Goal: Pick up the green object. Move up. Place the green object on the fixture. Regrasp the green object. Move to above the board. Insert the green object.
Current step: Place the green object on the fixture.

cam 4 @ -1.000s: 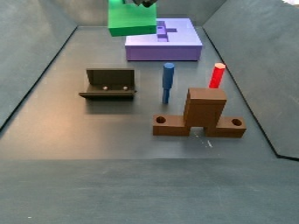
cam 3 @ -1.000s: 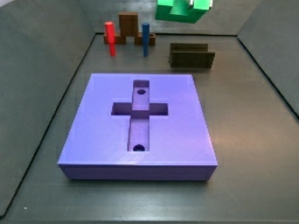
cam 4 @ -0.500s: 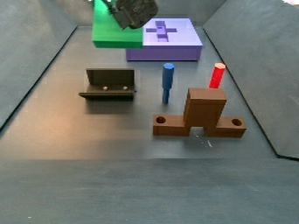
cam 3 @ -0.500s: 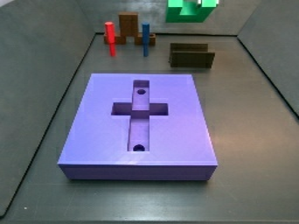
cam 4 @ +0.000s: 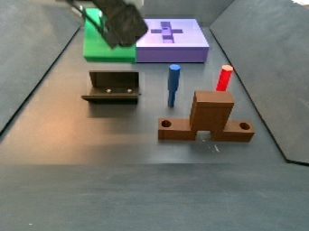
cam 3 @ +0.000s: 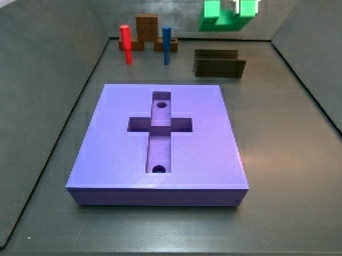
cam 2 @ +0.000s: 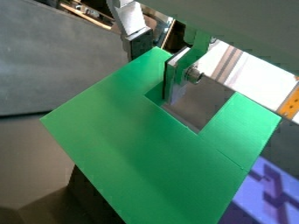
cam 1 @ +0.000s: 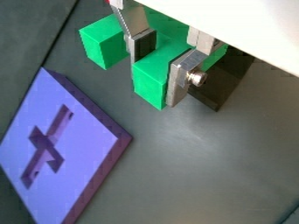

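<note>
My gripper [cam 1: 162, 66] is shut on the green object [cam 1: 149, 86], a bright green blocky piece, and holds it in the air. In a wrist view the piece fills most of the frame [cam 2: 128, 149], with the silver fingers [cam 2: 173, 80] clamped on its edge by the notch. In both side views the green object [cam 3: 225, 14] [cam 4: 104, 45] hangs above the dark fixture [cam 3: 218, 63] [cam 4: 112, 87], apart from it. The dark gripper body [cam 4: 115, 20] covers its top. The fixture also shows behind a finger [cam 1: 225, 80]. The purple board [cam 3: 160, 135] [cam 4: 173, 38] [cam 1: 52, 149] lies flat with its cross recess showing.
A red peg [cam 3: 126, 42] [cam 4: 225, 78], a blue peg [cam 3: 167, 40] [cam 4: 174, 83] and an orange-brown upright block [cam 3: 146, 30] [cam 4: 208, 117] stand on the floor near the fixture. Dark walls enclose the grey floor [cam 3: 287, 150].
The gripper has carried the green object sideways and downward, away from the board's end toward a spot over the fixture. Nothing else has moved.
</note>
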Available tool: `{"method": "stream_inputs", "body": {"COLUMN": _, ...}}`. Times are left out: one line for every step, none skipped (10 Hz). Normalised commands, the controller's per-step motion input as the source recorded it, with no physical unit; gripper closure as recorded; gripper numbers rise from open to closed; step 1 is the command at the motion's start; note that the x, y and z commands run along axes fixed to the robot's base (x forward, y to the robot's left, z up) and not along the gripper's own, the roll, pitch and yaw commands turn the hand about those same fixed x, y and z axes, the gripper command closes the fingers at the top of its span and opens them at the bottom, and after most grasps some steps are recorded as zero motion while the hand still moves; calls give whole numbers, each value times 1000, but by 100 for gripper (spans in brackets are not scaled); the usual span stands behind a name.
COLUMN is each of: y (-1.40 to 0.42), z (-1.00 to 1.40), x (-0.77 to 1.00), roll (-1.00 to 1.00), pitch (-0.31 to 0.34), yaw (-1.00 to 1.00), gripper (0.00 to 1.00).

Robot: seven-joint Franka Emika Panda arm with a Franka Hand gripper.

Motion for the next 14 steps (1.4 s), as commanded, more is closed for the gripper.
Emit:
{"method": "stream_inputs", "body": {"y": 0, "z": 0, "x": 0, "roll": -37, "pitch": 0, "yaw": 0, "gripper": 100}}
{"method": "stream_inputs", "body": {"y": 29, "z": -137, "x": 0, "roll": -71, "pitch": 0, "yaw": -217, "gripper": 100}}
{"method": "stream_inputs", "body": {"y": 180, "z": -403, "x": -129, "roll": -303, "pitch": 0, "yaw": -249, "gripper": 100}}
{"method": "stream_inputs", "body": {"y": 220, "z": -383, "x": -94, "roll": -480, "pitch": 0, "yaw": -209, "gripper": 100}}
{"method": "stream_inputs", "body": {"y": 209, "z": -289, "x": 0, "roll": -674, "pitch": 0, "yaw": -91, "gripper": 100}}
{"method": "stream_inputs", "body": {"y": 126, "z": -209, "x": 69, "roll": -654, "pitch": 37, "yaw": -83, "gripper": 100}}
{"method": "stream_inputs", "body": {"y": 71, "z": -149, "x": 100, "roll": -651, "pitch": 20, "yaw": -143, "gripper": 100}}
{"method": "stream_inputs", "body": {"y": 9, "z": -89, "x": 311, "roll": -431, "pitch": 123, "yaw": -217, "gripper": 100}}
{"method": "stream_inputs", "body": {"y": 0, "z": -74, "x": 471, "roll": -74, "pitch": 326, "yaw": -277, "gripper": 100}}
{"method": "stream_inputs", "body": {"y": 0, "z": -166, "x": 471, "roll": 0, "pitch": 509, "yaw": -226, "gripper": 100}}
{"method": "stream_inputs", "body": {"y": 23, "z": -277, "x": 394, "roll": 111, "pitch": 417, "yaw": -206, "gripper": 100}}
{"method": "stream_inputs", "body": {"y": 29, "z": -291, "x": 377, "roll": 149, "pitch": 300, "yaw": -143, "gripper": 100}}
{"method": "stream_inputs", "body": {"y": 80, "z": -191, "x": 420, "roll": 0, "pitch": 151, "yaw": 0, "gripper": 100}}
{"method": "stream_inputs", "body": {"y": 146, "z": -91, "x": 349, "roll": -69, "pitch": 0, "yaw": 0, "gripper": 100}}
